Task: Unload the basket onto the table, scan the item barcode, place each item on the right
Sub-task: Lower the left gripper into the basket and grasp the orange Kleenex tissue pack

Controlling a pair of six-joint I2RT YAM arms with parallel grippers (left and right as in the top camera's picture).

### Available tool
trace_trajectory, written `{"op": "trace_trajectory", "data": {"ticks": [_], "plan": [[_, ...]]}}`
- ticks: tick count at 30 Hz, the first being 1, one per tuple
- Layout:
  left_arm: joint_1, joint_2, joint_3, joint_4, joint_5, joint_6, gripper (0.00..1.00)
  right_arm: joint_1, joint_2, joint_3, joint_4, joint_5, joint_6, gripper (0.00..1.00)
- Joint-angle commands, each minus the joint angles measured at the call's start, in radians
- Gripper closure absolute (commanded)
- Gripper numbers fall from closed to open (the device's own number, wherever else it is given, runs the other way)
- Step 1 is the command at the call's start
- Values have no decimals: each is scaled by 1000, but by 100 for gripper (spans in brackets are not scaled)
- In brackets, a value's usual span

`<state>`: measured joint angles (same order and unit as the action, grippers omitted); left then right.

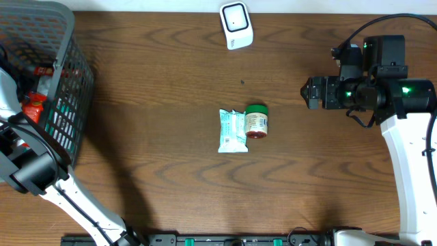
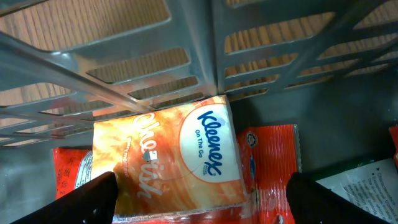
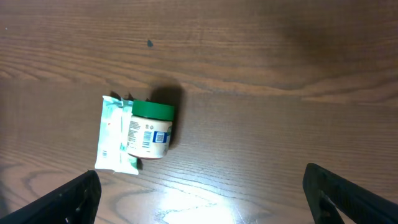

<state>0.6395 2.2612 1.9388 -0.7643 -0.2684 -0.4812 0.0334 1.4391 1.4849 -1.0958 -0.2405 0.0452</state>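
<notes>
Mock shop checkout on a robotics lab bench: a grey plastic shopping basket sits at one end of a wood-grain table, holding packaged goods, among them a Kleenex tissue pack. A white barcode scanner sits at the far edge. A green-lidded jar and a sealed pouch lie mid-table. White robot arms flank the surface.

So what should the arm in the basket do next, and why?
Probably lower the left gripper and close it on the Kleenex pack. Its jaws stand open and empty over the pack, which lies on top in the basket. An item must be gripped before it can go to the scanner.
</notes>
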Motion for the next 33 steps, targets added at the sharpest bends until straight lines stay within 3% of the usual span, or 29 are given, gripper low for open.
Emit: {"op": "trace_trajectory", "data": {"ticks": [1, 8, 10, 15, 22, 33], "plan": [[5, 13, -5, 3, -13, 17, 13, -6, 1, 11, -1, -11, 10, 1], [5, 13, -5, -13, -13, 16, 13, -6, 1, 11, -1, -11, 10, 1], [6, 8, 0, 3, -14, 17, 7, -6, 1, 11, -1, -11, 10, 1], [6, -51, 9, -14, -14, 18, 6, -6, 1, 11, -1, -11, 10, 1], [6, -55, -19, -67, -15, -102, 5, -6, 1, 11, -1, -11, 10, 1], [30, -51, -83, -7, -23, -126, 5, -6, 1, 11, -1, -11, 10, 1]]}}
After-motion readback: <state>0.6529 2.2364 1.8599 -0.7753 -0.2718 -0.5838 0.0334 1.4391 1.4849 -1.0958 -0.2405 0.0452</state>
